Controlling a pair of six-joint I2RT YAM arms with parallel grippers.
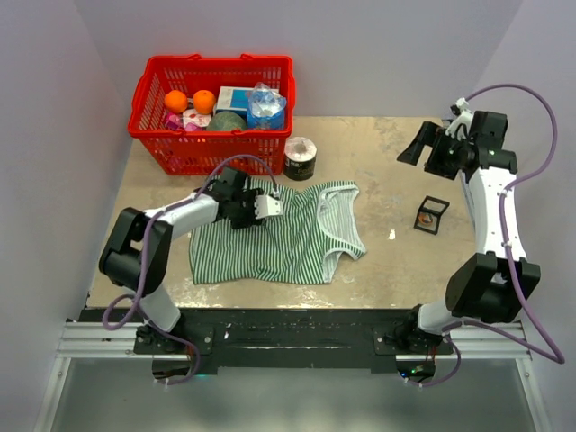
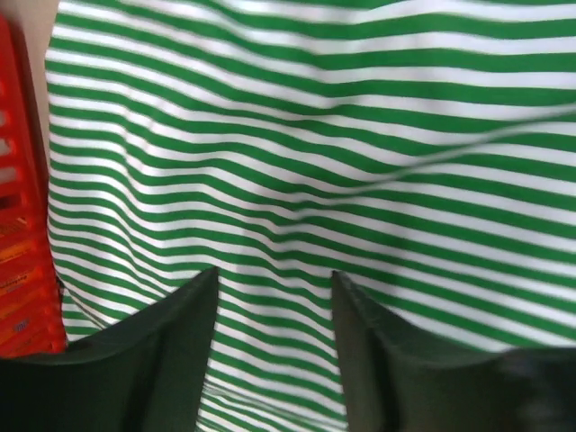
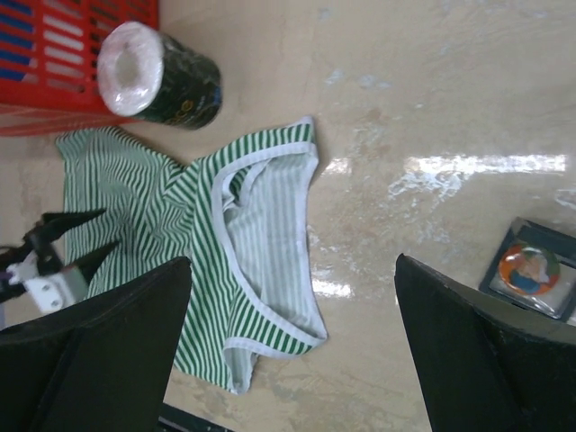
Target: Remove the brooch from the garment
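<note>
The garment (image 1: 270,247) is a green-and-white striped sleeveless top lying flat on the table's left half, its white-trimmed neck (image 3: 270,229) toward the right. My left gripper (image 1: 269,205) hovers low over its upper left part. In the left wrist view the striped cloth (image 2: 315,135) fills the frame, and the left gripper (image 2: 274,274) stands open with only cloth showing between its dark fingers. The brooch lies in its small black frame right of the garment. My right gripper (image 1: 416,148) hangs raised at the far right, and in its wrist view the right gripper (image 3: 292,259) is wide open and holds nothing.
A red basket (image 1: 148,135) with oranges and packets stands at the back left. A dark roll with a white top (image 1: 300,158) sits just behind the garment. A small black square frame (image 1: 431,216) holding the round orange brooch (image 3: 529,270) lies right of the garment.
</note>
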